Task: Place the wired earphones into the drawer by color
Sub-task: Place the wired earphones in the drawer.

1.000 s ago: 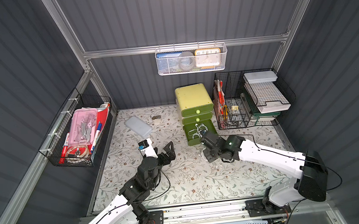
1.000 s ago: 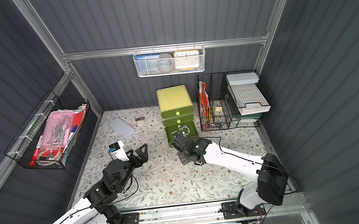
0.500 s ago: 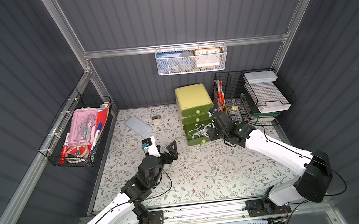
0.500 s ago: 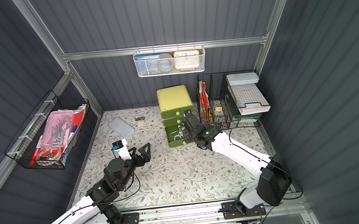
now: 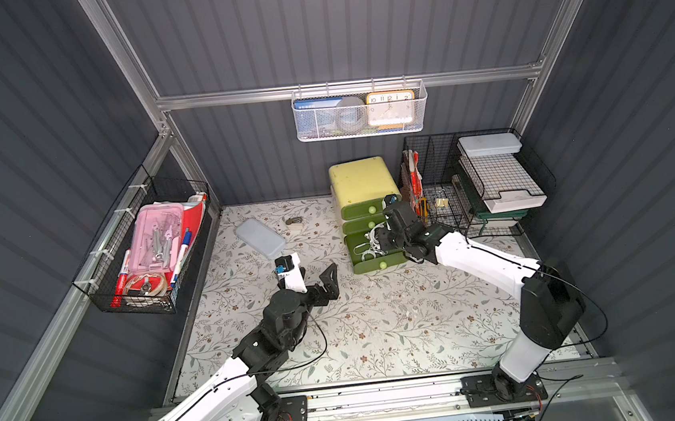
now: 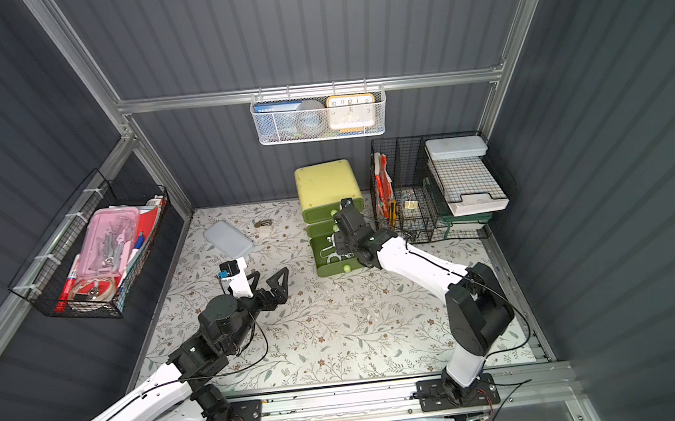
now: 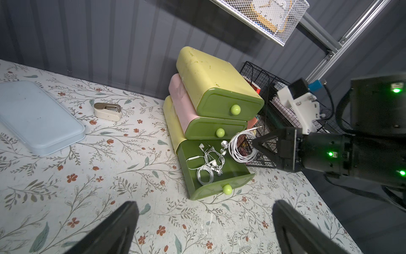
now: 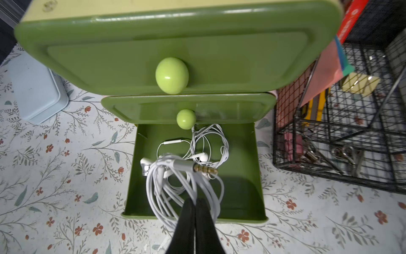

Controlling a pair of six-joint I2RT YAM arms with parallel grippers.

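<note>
Right gripper (image 8: 195,201), clamped on white coiled earphones (image 8: 162,173), has swung over the open green plastic drawer (image 8: 237,193); release due; left gripper (image 7: 204,206) gapes empty.

A counter (image 5: 399,318) covered in a pale floral print. Along its back edge stand a pale blue flat lid (image 5: 260,238), a small beige stapler (image 5: 294,222) near it, a yellow-and-green drawer stack (image 5: 360,180) and, just beside that, a black wire rack (image 5: 430,149).
</note>
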